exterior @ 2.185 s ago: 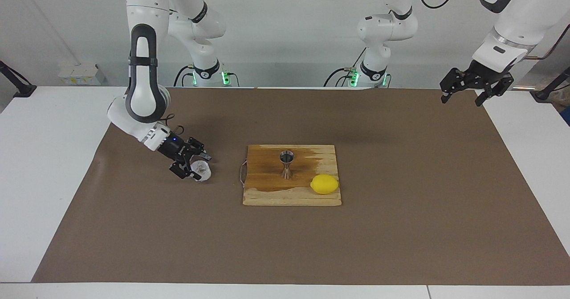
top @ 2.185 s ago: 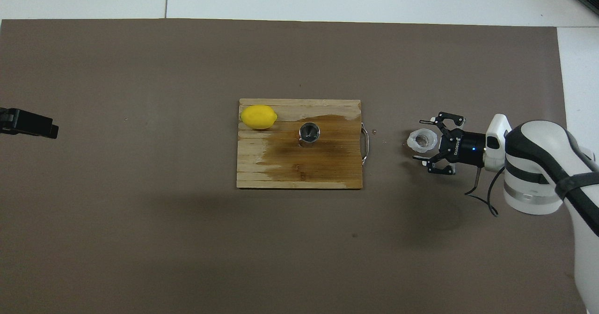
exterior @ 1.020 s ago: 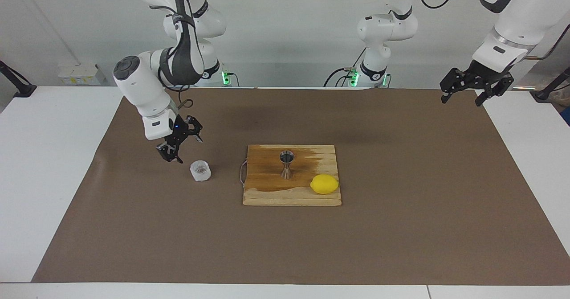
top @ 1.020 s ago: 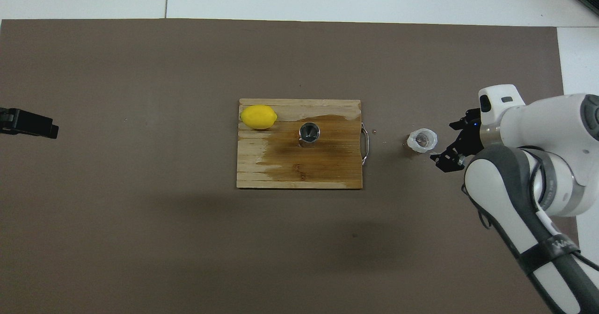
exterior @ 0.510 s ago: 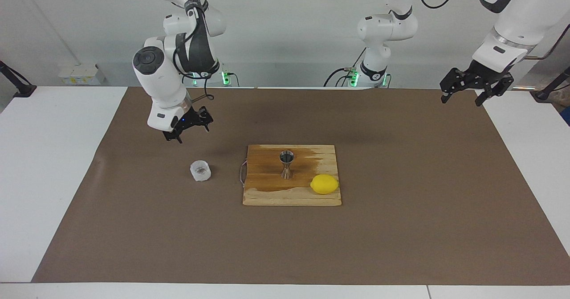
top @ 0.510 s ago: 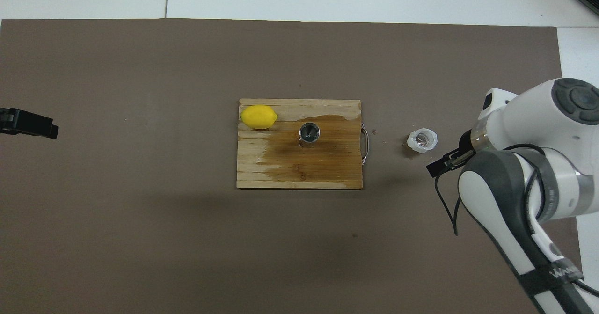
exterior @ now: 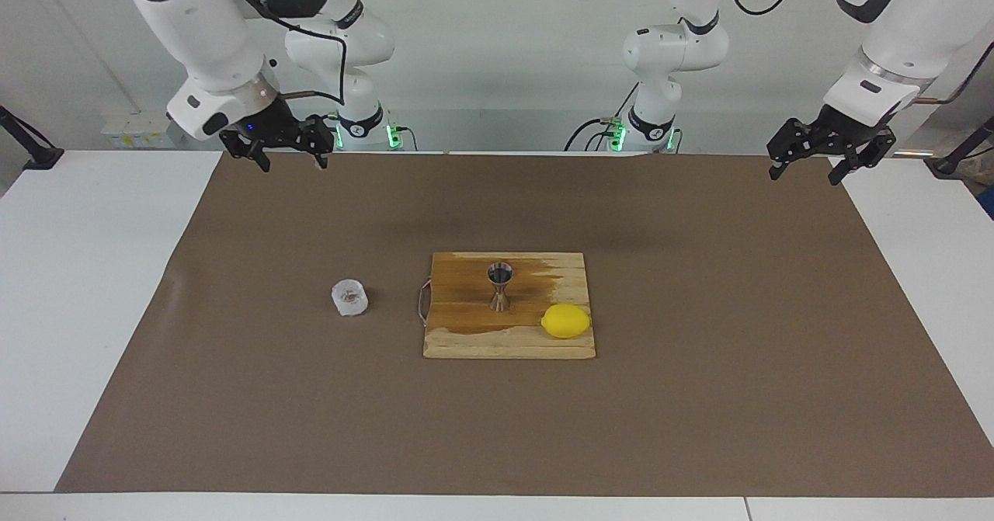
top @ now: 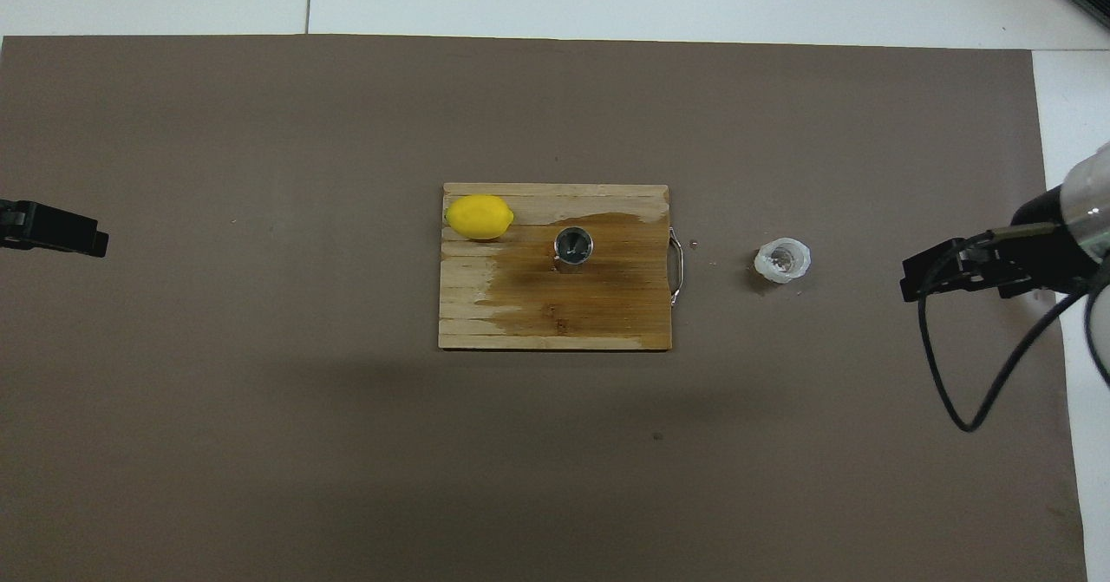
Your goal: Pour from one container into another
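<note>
The translucent white cup (exterior: 349,297) (top: 783,260) stands upright on the brown mat, beside the board's handle, toward the right arm's end of the table. The steel jigger (exterior: 499,286) (top: 573,245) stands upright on the wooden cutting board (exterior: 497,344) (top: 520,326), on a dark wet patch. My right gripper (exterior: 292,164) (top: 921,278) hangs open and empty, high over the mat's edge, well away from the cup. My left gripper (exterior: 805,175) (top: 87,240) waits open and empty over the mat's side edge at the left arm's end.
A yellow lemon (exterior: 566,321) (top: 479,217) lies on the board's corner, farther from the robots than the jigger. A thin wire handle (exterior: 422,303) (top: 677,266) sticks out of the board toward the cup. A black cable (top: 963,391) dangles from the right arm.
My right gripper, open around the cup at first, has lifted away and swung up toward the robots' end. The cup stays standing on the mat. The left arm has not moved.
</note>
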Motion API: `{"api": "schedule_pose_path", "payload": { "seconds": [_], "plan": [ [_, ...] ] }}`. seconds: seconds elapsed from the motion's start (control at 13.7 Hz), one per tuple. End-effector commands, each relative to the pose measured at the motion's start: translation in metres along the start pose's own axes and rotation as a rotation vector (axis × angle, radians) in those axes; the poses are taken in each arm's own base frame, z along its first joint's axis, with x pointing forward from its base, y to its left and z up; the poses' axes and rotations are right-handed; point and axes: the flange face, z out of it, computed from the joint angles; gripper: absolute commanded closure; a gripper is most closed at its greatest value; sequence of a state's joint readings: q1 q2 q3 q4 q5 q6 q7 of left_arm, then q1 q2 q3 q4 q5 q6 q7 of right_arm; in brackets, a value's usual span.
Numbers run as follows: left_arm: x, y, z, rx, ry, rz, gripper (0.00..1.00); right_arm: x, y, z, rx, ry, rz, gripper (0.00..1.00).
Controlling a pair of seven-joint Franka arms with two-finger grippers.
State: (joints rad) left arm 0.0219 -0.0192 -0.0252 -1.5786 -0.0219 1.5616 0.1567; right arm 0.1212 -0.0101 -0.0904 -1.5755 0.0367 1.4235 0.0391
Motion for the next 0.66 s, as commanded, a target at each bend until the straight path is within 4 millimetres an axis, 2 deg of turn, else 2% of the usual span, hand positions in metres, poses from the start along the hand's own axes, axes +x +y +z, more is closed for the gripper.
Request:
{"api": "schedule_pose_path", "payload": {
  "seconds": [0.0,0.29,0.44,0.58],
  "plan": [
    [-0.007,-0.002,0.000,0.017,-0.010,-0.002,0.00,0.002,0.041,-0.006,0.010,0.005,0.089,0.00],
    [-0.007,-0.002,0.000,0.017,-0.010,-0.002,0.00,0.016,0.071,-0.014,0.012,0.124,0.145,0.00],
    [-0.007,-0.002,-0.001,0.017,-0.008,-0.002,0.00,0.014,0.070,-0.010,0.012,0.108,0.142,0.00],
    [-0.007,-0.002,-0.001,0.017,-0.008,-0.004,0.00,0.013,0.057,-0.010,0.009,0.104,0.124,0.00]
  ]
}}
